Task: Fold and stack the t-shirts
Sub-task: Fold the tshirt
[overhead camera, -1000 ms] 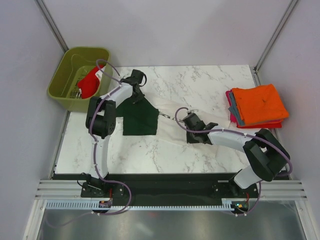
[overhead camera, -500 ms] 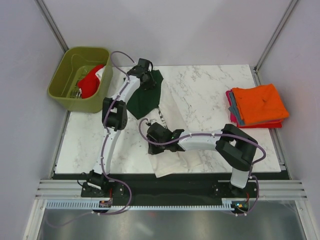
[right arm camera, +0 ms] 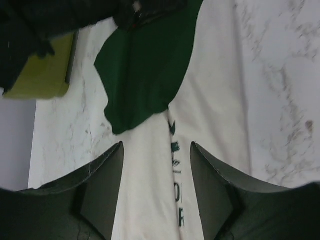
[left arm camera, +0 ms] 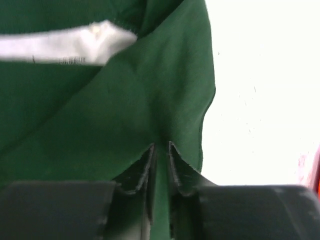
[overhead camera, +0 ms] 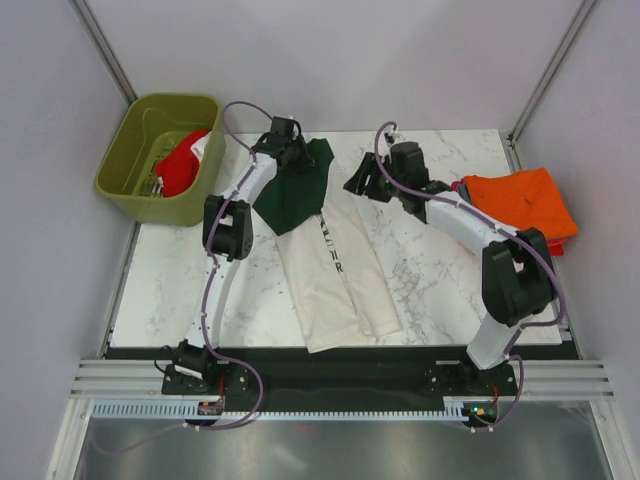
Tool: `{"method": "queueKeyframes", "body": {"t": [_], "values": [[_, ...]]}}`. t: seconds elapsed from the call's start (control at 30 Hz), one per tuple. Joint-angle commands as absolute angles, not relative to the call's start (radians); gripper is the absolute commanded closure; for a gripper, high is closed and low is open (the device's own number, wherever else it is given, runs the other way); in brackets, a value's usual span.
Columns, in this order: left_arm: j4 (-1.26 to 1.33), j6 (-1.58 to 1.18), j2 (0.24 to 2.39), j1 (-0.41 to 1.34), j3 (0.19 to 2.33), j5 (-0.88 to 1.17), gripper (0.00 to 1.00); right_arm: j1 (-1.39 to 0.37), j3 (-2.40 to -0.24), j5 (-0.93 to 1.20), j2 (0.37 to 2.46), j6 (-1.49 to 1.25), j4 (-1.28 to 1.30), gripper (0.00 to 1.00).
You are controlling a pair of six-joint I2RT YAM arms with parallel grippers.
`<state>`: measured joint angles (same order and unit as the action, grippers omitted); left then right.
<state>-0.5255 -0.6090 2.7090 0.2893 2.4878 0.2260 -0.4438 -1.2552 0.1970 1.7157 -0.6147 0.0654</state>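
Note:
The cream t-shirt (overhead camera: 340,275) lies folded in a long strip down the middle of the table, its black print (right arm camera: 176,165) along the fold. Its dark green sleeve (overhead camera: 295,190) spreads at the far end. My left gripper (overhead camera: 293,150) sits on that sleeve at the back; in the left wrist view its jaws (left arm camera: 160,146) stand nearly together with green cloth (left arm camera: 125,100) loose beneath them. My right gripper (overhead camera: 358,185) hovers open over the shirt's far right edge, with nothing between its fingers (right arm camera: 156,145).
An olive-green bin (overhead camera: 130,190) at the far left holds a red shirt (overhead camera: 180,165). At the right edge lies a stack with an orange shirt (overhead camera: 520,205) on top, then grey-blue (overhead camera: 468,228) and red (overhead camera: 461,192) layers.
My right gripper opened, let go of the cream shirt, and swung from the near middle to the far side. The shirt now lies flat in a strip. The left gripper barely moved.

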Motion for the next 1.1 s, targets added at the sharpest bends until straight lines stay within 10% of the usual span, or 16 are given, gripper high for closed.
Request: {"method": "queueKeyframes", "body": {"t": [0.0, 0.2, 0.47, 1.07], "values": [[-0.417, -0.519, 2.665, 0.252, 2.426, 0.347, 0.76, -0.353, -1.365, 0.352, 1.856, -0.627, 0.026, 0.37], [-0.243, -0.502, 2.409, 0.219, 2.104, 0.301, 0.46, -0.258, -1.639, 0.483, 2.178, -0.653, -0.018, 0.42], [-0.018, -0.468, 2.102, 0.218, 1.703, 0.224, 0.42, -0.219, -1.959, 0.688, 2.529, -0.712, -0.006, 0.42], [0.118, -0.506, 1.934, 0.216, 1.457, 0.201, 0.44, -0.270, -1.991, 0.689, 2.623, -0.790, -0.067, 0.58]]}}
